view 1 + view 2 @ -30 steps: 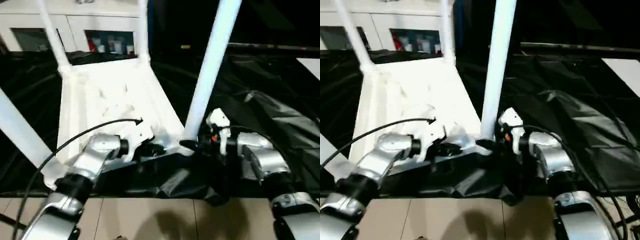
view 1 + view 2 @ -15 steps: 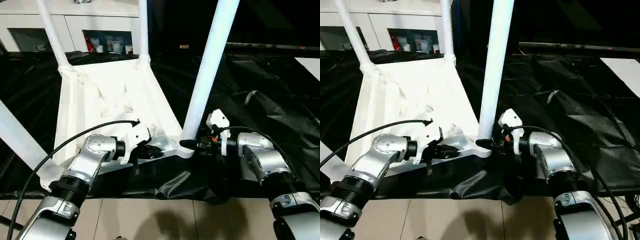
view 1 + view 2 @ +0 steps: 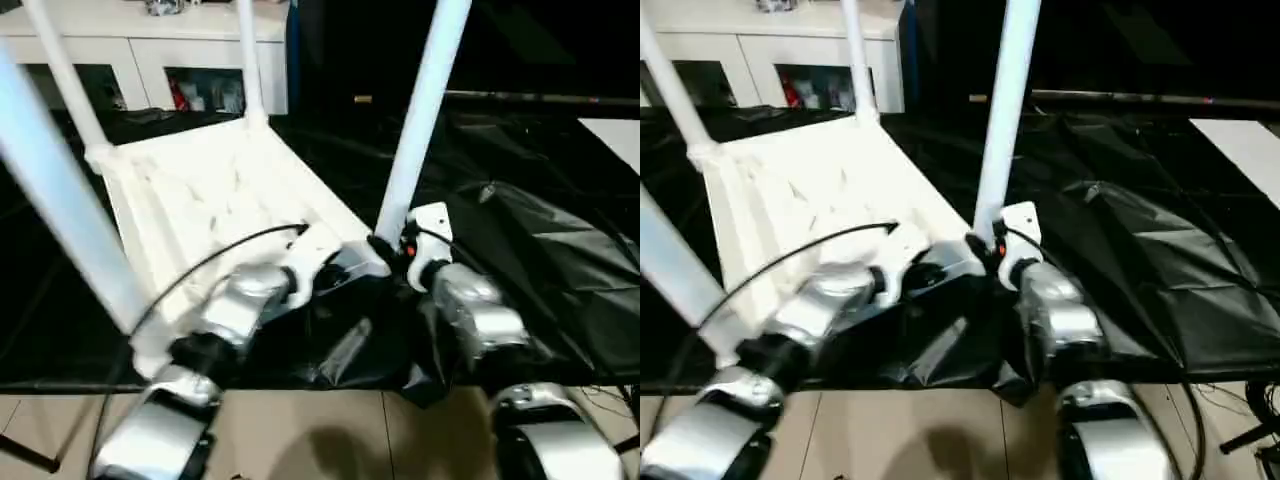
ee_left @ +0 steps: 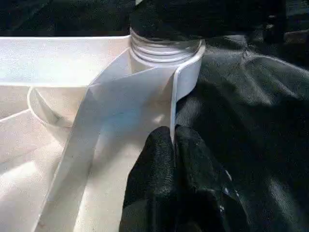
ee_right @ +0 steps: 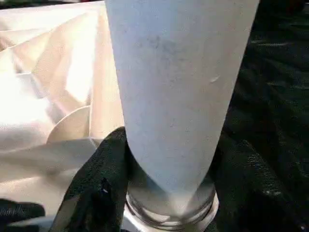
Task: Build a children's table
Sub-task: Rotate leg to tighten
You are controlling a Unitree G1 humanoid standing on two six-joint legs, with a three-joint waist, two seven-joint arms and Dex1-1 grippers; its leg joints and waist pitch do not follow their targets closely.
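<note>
The children's table lies upside down on black sheeting, its ribbed white tabletop [image 3: 210, 200] facing up with white legs standing in the corner sockets. My right gripper [image 3: 385, 248] is shut on the base of the near right leg [image 3: 415, 120]. In the right wrist view its black fingers [image 5: 101, 179] press both sides of that leg [image 5: 178, 87] just above the socket. My left gripper [image 3: 325, 275] is shut on the tabletop's rim [image 4: 181, 82] beside the same corner socket [image 4: 164, 48], with the thin edge pinched between its fingers [image 4: 159, 159].
Three more legs stand up at the far left [image 3: 65, 80], the far right [image 3: 250, 60] and the near left [image 3: 70, 210]. A white cabinet [image 3: 150, 40] with glass doors is behind. Crumpled black sheeting [image 3: 540, 240] spreads to the right, and tiled floor [image 3: 330, 440] is nearest me.
The table has shifted, so it sits differently. My right gripper's fingers have narrowed around the leg's base. My left gripper stays shut on the rim.
</note>
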